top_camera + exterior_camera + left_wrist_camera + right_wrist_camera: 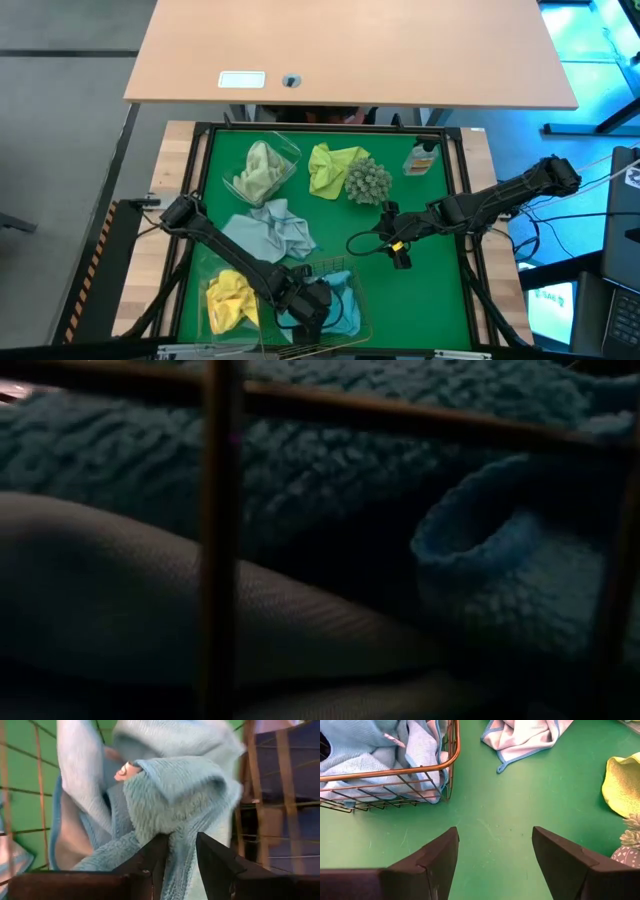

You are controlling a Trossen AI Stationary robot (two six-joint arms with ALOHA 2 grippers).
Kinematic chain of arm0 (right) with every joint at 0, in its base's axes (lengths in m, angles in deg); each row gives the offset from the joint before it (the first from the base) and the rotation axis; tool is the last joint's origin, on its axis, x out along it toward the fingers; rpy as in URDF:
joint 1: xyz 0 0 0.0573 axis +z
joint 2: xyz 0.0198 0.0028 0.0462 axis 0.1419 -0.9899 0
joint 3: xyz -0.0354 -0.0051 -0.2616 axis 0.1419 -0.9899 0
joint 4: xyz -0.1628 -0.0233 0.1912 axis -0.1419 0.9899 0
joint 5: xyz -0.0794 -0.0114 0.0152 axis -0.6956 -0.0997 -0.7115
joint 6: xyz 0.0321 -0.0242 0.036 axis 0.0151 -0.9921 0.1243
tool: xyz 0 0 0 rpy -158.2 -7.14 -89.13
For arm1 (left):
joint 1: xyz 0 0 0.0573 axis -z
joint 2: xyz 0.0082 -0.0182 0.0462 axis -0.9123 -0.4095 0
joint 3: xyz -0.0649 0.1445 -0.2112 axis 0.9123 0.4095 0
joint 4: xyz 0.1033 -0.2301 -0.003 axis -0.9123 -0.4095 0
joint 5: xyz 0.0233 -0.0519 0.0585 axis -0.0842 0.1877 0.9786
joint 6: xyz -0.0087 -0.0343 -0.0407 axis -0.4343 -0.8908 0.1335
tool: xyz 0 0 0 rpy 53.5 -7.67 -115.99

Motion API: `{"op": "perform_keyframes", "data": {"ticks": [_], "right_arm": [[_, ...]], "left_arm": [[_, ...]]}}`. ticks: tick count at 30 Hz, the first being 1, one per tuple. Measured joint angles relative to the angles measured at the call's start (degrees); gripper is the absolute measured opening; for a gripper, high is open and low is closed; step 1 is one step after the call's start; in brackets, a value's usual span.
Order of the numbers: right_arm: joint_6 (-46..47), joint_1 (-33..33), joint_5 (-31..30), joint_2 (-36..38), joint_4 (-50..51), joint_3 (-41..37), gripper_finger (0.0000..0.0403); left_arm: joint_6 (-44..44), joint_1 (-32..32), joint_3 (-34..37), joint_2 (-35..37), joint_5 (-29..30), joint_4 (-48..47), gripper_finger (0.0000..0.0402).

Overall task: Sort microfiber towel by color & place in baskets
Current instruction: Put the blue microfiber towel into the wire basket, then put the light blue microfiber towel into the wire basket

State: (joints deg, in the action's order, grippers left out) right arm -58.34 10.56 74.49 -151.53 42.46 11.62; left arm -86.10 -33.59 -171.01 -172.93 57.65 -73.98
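The low view is basically useless here, just dark teal fluff and a couple of gold wires right up against the lens, plus some pale fabric I can't identify. From above, the left pincer (313, 303) is above the gold wire basket (345, 268) and its arm covers most of what's in there, so only bits of the teal towel (347, 310) peek out around it. The left wrist view helps more: the fingers (150, 857) stand a little apart with a fold of that teal towel (175, 795) bunched between and just ahead of them, looks like a loosened hold rather than a firm pinch, though whether the cloth is really clamped is hard to say.

The right pincer (398, 252) hovers over bare green surface (440, 290), jaws wide open with nothing in them. Ahead of it in its wrist view sits the basket with teal cloths piled inside.

Containers: the clear tub (278, 150) well away from the left pincer holds the pale yellow-green towel (258, 172). A bright yellow towel (231, 300) sits right beside the left pincer in what looks like another clear tub, its edges are hard to make out. Loose on the surface: a light blue towel (270, 232), another yellow towel (332, 166), the spiky ball (367, 181) and a small bottle (421, 158)
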Motion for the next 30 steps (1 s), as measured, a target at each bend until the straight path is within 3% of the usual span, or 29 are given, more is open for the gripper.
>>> {"op": "perform_keyframes", "data": {"ticks": [12, 19, 24, 30], "right_arm": [[0.0, 0.02, 0.02, 0.0, 0.04, 0.0, 0.0253], [0.0, 0.01, 0.01, 0.0, 0.07, 0.0, 0.0253], [-0.01, 0.01, 0.02, 0.0, 0.08, 0.0, 0.0253], [0.0, 0.01, 0.01, 0.0, 0.07, 0.0, 0.0253]], "left_arm": [[5.21, 0.01, -4.34, 6.61, 0.23, -8.53, 0.01], [3.09, -1.25, -4.34, 12.83, 10.58, -26.39, 0.01], [-1.12, -3.64, -4.34, 16.42, 13.85, -38.74, 0.01], [0.35, -8.48, -4.34, 17.72, 15.34, -42.31, 0.01]]}}
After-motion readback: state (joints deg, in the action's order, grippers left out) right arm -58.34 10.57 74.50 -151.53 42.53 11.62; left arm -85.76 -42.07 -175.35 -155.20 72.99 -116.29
